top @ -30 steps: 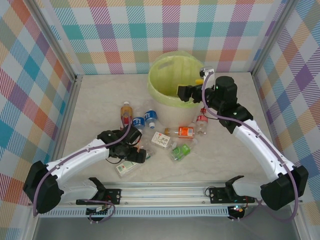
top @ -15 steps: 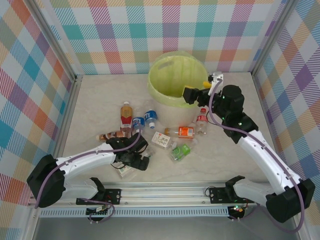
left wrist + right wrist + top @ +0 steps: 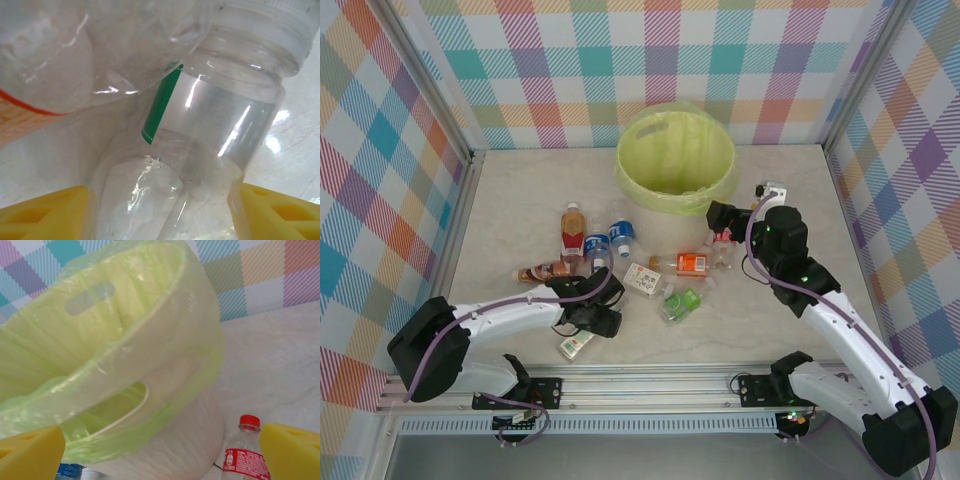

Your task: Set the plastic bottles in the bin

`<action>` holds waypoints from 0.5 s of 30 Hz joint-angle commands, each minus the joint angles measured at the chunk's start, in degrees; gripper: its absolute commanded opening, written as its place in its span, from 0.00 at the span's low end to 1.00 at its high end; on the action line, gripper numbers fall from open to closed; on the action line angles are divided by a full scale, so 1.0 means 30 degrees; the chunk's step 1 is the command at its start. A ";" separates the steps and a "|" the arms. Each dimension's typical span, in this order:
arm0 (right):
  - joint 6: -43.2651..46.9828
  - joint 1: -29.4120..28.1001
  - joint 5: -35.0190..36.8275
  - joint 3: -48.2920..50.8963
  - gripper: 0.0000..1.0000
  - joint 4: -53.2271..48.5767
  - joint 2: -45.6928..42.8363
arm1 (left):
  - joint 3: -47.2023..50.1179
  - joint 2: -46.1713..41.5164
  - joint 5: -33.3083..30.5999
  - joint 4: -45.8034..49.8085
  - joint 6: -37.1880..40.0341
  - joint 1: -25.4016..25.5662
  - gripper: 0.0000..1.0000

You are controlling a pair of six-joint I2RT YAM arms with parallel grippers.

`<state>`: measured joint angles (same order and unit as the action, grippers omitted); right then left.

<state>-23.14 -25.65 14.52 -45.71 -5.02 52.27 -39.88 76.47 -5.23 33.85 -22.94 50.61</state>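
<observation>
Now 1 bottle is being picked up. A clear bottle with a green label is seen between the yellow fingers of the left gripper. The fingers are set on both sides of it, but it cannot be told if it is squeezed yet. That bottle is lying on the table at the near side, well apart from the bin.

A soft, slow squeeze is likely best, because thin plastic can be bent or can slip out. A crushed bottle is resting against it, so a straight lift should be tried, so that the other 1 is not dragged along. After that, the bottle must be carried high over the bin's rim.

The right gripper is held wide with nothing in it. It is near the front right side of the bin, with a red-capped bottle just below it.

1 second ago, the right gripper was held over the bin's rim; it has been pulled back since. The left gripper has been moved nearer and lower, and its fingers have been brought closer together.
</observation>
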 commanded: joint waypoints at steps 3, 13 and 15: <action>-0.0659 -0.0066 0.1248 0.0300 1.00 0.0412 -0.0170 | 0.0600 -0.0127 0.0201 -0.1061 0.0042 0.0357 0.61; -0.0085 -0.0064 0.1145 0.0311 1.00 0.1109 0.0217 | 0.1173 -0.3763 0.1335 -0.2402 0.0220 0.0335 0.51; -0.0001 -0.0064 0.1054 0.0405 1.00 0.1279 0.0194 | 0.1016 -0.4601 0.1450 -0.2502 0.0231 0.0285 0.50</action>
<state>-23.57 -25.65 17.56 -44.99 -4.14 52.84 -36.88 65.87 -2.59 29.15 -22.87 50.63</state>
